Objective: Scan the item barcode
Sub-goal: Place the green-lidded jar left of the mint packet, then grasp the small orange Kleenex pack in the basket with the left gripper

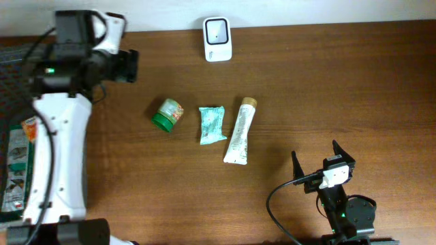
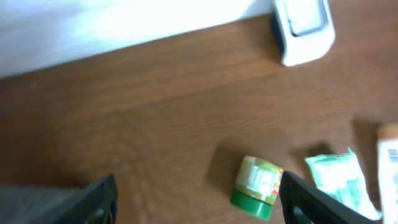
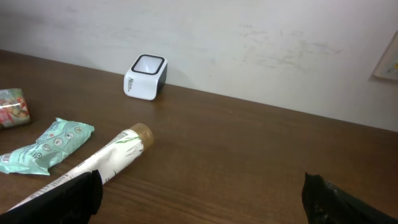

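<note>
Count on the tabletop:
1 × white barcode scanner (image 1: 217,39)
1 × green-lidded jar (image 1: 167,113)
1 × teal foil pouch (image 1: 212,124)
1 × white tube (image 1: 240,131) with a tan cap

Loose items total: 4.

At the left edge, printed packets (image 1: 15,163): at least 1, exact number not readable.

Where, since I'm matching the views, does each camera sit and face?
Overhead: above the table, looking straight down; left arm, right arm show.
Left wrist: high, angled down at green-lidded jar; open left gripper shows.
Right wrist: low, facing the wall across the table; open right gripper shows.
All three share the barcode scanner.
</note>
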`<control>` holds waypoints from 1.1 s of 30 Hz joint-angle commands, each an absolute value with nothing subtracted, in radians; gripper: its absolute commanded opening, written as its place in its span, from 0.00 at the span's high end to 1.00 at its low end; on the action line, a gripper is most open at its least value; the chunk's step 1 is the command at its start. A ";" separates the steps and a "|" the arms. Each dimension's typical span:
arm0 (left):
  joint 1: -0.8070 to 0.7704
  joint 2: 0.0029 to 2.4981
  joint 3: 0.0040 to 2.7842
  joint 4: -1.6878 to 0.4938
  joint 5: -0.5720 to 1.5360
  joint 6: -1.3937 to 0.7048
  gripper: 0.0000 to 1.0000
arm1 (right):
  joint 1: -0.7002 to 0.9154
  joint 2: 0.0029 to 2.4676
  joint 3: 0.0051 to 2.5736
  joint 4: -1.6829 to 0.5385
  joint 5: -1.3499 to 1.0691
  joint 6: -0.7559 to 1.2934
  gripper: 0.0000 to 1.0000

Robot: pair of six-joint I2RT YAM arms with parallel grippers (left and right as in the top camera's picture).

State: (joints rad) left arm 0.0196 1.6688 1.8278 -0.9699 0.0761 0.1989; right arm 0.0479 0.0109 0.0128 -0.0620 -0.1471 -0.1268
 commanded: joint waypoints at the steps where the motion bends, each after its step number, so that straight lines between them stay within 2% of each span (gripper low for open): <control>1: 0.220 1.560 1.929 -0.971 0.089 0.084 0.18 | 0.053 0.004 0.006 -0.065 -0.146 -0.115 0.02; 4: 0.443 1.512 1.932 -0.994 0.019 -0.078 0.18 | 0.053 0.004 0.006 -0.065 -0.146 -0.115 0.02; 7: 0.629 1.561 1.893 -1.008 0.017 -0.101 0.27 | 0.053 0.004 0.006 -0.065 -0.146 -0.115 0.02; 8: 0.670 1.599 1.872 -1.008 0.017 -0.101 0.32 | 0.053 0.004 0.006 -0.065 -0.146 -0.115 0.02; 10: 0.705 1.665 1.834 -1.007 0.017 -0.101 0.34 | 0.053 0.004 0.006 -0.065 -0.146 -0.115 0.02; 14: 0.716 1.851 1.774 -0.963 0.004 -0.073 0.33 | 0.053 0.004 0.006 -0.065 -0.146 -0.115 0.02; 23: 0.649 2.101 1.771 -0.867 0.007 0.084 0.42 | 0.053 0.004 0.006 -0.065 -0.146 -0.115 0.02; 25: 0.638 2.130 1.771 -0.850 0.003 0.084 0.44 | 0.053 0.004 0.006 -0.065 -0.146 -0.115 0.02; 28: 0.633 2.165 1.771 -0.841 -0.022 0.083 0.58 | 0.053 0.004 0.006 -0.065 -0.146 -0.115 0.02; 33: 0.633 2.212 1.769 -0.841 -0.052 0.080 0.60 | 0.053 0.004 0.006 -0.065 -0.146 -0.115 0.02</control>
